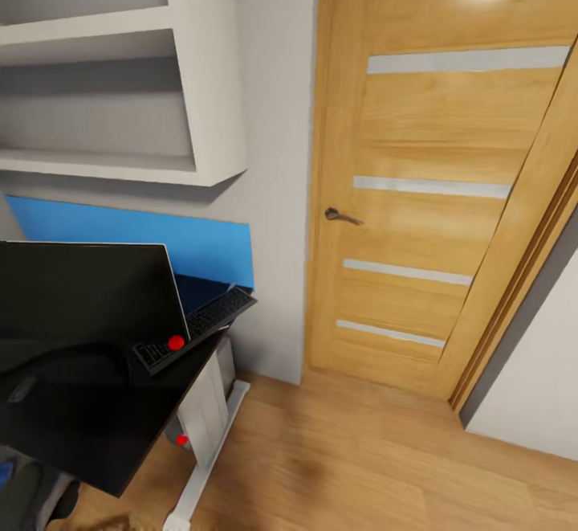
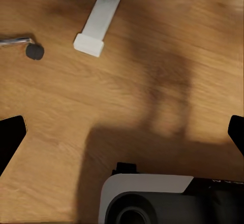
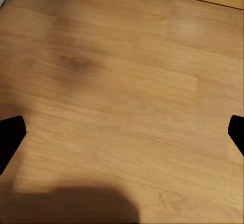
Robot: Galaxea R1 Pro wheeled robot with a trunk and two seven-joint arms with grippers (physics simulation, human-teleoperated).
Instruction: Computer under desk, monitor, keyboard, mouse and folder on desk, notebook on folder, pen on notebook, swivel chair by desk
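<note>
The left gripper (image 2: pixel 122 132) is spread wide, its two dark fingertips at opposite edges of the left wrist view with nothing between them but bare wooden floor (image 2: pixel 152 56). Beyond it lie the white foot of the desk leg (image 2: pixel 96 28) and a chair caster (image 2: pixel 34 51) on a metal spoke. The right gripper (image 3: pixel 122 132) is likewise wide open and empty, over smooth light planks (image 3: pixel 127 82).

In the head view, open floor runs from the desk (image 1: pixel 96 435) to a closed wooden door (image 1: pixel 433 194) with pale stripes and a dark lever handle (image 1: pixel 341 215). The desk's glossy black top ends in a corner near the white leg (image 1: pixel 205 451). The monitor (image 1: pixel 88 290), a thin black panel, stands along the top, its long axis level. The keyboard (image 1: pixel 197 328) lies flat at the desk's far corner, touching the monitor's lower corner, its long axis slanting toward the wall. A blue panel (image 1: pixel 160 242) lines the wall behind, beneath white shelves (image 1: pixel 120 97).
</note>
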